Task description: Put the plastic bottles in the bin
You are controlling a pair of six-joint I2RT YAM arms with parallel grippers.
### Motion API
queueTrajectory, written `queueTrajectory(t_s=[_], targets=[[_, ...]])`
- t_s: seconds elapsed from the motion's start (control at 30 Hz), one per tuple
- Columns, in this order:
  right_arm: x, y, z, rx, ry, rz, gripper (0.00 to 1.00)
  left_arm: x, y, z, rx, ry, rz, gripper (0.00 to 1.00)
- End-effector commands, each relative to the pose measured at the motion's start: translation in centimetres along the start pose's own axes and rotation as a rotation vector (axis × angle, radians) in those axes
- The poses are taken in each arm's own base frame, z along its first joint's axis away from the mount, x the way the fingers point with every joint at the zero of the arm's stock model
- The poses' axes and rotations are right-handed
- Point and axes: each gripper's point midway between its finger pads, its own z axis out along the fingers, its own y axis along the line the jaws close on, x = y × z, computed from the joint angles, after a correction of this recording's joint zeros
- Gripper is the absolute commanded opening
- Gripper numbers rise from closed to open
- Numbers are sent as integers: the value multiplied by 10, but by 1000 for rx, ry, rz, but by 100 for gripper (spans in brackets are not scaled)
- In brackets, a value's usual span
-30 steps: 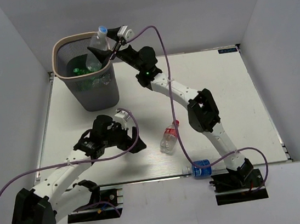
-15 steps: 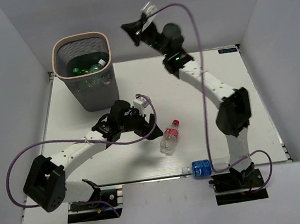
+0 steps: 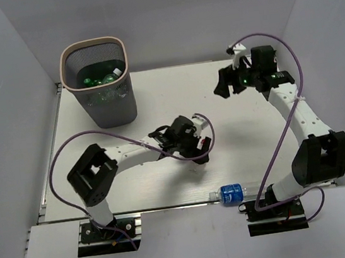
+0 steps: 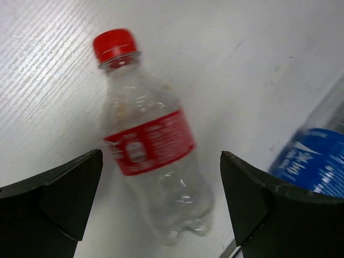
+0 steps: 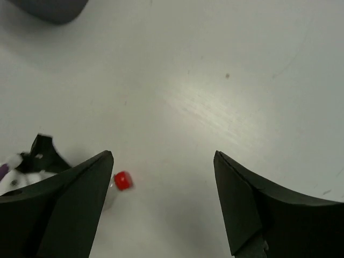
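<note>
Looking from above, the left claw hangs open at mid-frame over the bench. The right claw, spread wide and empty, sits upper right. The bin, upper left, holds green bottles. A blue bottle lies at the bench's lower edge.

From the left wrist, a red bottle lies between the fingers, touching neither, cap upper left, with the blue bottle at right.

From the right wrist, only the red bottle's cap shows, lower left, just beside one open finger.
</note>
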Motion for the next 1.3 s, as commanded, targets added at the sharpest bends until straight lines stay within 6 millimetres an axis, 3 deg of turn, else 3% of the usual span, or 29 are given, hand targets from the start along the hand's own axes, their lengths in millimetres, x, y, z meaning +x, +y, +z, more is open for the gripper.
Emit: queueTrajectory(t_s=[0.0,0.1,0.17,0.23,0.3,0.37,0.4,0.43,0.47,0.5,0.53,0.57,0.7,0.73,0.83,0.87,0.93,0.97,1.07,1.13,1.17,1.23,1.27], targets=[[10,22,-35,-98,14,-29,81,4,13,6,-178,50,11,100],[18,34,-46,-185,22,-46,81,17,20,14,-268,100,14,100],[33,53,-55,-306,57,-62,81,22,21,12,-299,129,25,97],[44,67,-61,-395,74,-142,78,14,20,11,-327,108,37,92],[57,82,-72,-486,92,-150,74,20,21,8,-350,128,48,79],[59,86,-80,-522,70,-218,64,13,23,3,-373,112,51,67],[67,96,-89,-573,80,-218,51,3,21,-2,-374,83,52,55],[67,98,-92,-591,63,-282,34,-6,19,-10,-378,51,52,51],[79,105,-102,-628,97,-283,4,-17,22,-18,-403,22,47,47],[82,106,-104,-641,104,-298,0,-31,28,-27,-420,-9,32,42],[86,107,-106,-661,103,-355,0,-40,26,-35,-429,-35,32,41],[98,107,-110,-665,146,-340,0,-66,32,-57,-473,-122,18,39],[131,101,-115,-641,207,-379,0,-129,59,-118,-573,-293,-7,36],[142,104,-116,-655,219,-361,0,-139,77,-130,-607,-311,-30,36],[157,109,-117,-686,229,-346,16,-189,100,-178,-664,-448,-53,36],[160,110,-116,-694,223,-360,19,-217,97,-198,-655,-525,-64,36],[161,113,-115,-714,205,-355,21,-244,114,-228,-704,-591,-70,36],[160,114,-114,-719,200,-354,22,-269,114,-246,-708,-653,-79,36],[154,118,-114,-733,165,-376,29,-297,142,-286,-797,-737,-117,38],[155,120,-116,-735,159,-401,36,-299,159,-300,-850,-741,-143,38],[156,121,-116,-739,159,-413,39,-300,170,-319,-888,-764,-164,40],[160,125,-117,-751,157,-428,55,-292,190,-321,-930,-742,-199,40],[161,128,-118,-760,159,-429,72,-281,209,-324,-966,-730,-244,42]])
